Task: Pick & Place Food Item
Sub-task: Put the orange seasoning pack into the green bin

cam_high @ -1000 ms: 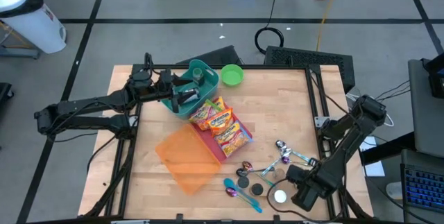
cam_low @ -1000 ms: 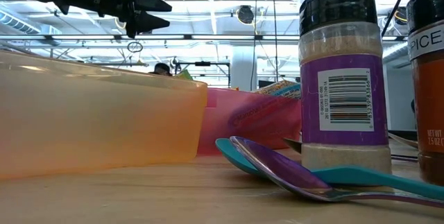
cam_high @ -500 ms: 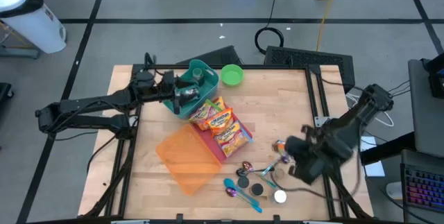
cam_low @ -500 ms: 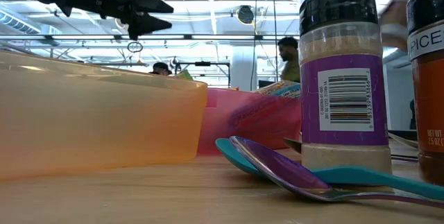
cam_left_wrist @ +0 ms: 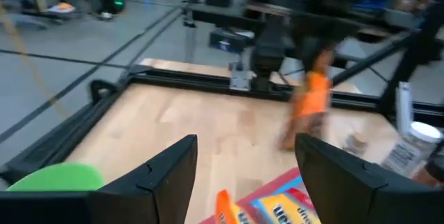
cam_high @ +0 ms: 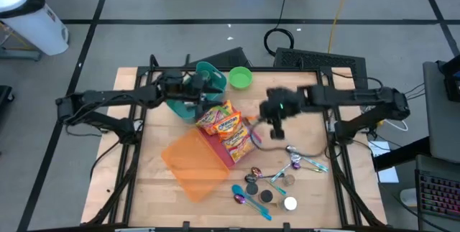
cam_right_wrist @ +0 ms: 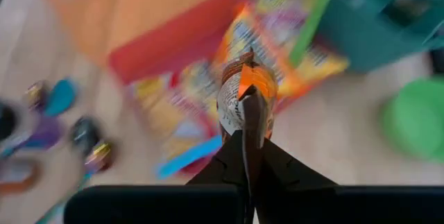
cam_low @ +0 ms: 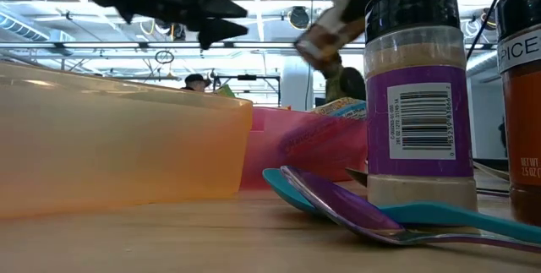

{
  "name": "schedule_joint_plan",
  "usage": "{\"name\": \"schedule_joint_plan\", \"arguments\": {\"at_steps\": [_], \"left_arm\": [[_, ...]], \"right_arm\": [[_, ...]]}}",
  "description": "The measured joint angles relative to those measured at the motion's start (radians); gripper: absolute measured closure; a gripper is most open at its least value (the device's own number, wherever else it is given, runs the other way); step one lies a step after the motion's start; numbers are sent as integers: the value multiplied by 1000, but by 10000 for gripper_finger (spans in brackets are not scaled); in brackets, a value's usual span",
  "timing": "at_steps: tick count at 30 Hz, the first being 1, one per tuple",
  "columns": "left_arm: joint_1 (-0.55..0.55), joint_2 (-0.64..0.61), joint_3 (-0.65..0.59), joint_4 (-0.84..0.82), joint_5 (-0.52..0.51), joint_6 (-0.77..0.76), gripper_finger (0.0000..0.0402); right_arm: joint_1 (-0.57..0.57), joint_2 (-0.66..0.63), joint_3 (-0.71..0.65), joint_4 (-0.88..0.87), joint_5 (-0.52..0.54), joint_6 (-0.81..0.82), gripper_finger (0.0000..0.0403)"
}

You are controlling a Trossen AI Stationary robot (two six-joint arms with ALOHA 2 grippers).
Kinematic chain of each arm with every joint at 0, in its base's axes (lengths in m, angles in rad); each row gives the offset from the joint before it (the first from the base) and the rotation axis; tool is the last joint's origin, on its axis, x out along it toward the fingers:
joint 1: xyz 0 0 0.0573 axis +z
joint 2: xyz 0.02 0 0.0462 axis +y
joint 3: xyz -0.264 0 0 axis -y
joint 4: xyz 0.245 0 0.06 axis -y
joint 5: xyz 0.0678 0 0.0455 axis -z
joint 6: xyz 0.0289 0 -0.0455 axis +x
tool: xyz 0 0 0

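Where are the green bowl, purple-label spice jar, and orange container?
green bowl [cam_high: 240, 78], high view, middle of its inside
purple-label spice jar [cam_low: 416, 95], low view, its label
orange container [cam_high: 192, 159], high view, its flat middle

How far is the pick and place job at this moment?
Done: the right gripper is shut on a small orange-labelled packet, lifted off the table. In hand: it carries the packet above the snack bags. Left: setting it down; the destination is unclear. The left gripper hovers open by the teal bin.
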Motion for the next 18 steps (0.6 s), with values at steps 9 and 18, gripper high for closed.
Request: {"name": "schedule_joint_plan", "arguments": {"at_steps": [9, 18], "left_arm": [[-29, 150, 142, 3, 22, 49, 147], [-79, 203, 168, -7, -2, 74, 153]], "right_arm": [[-177, 98, 0, 176, -102, -236, 403], [-174, 167, -1, 357, -102, -277, 403]]}}
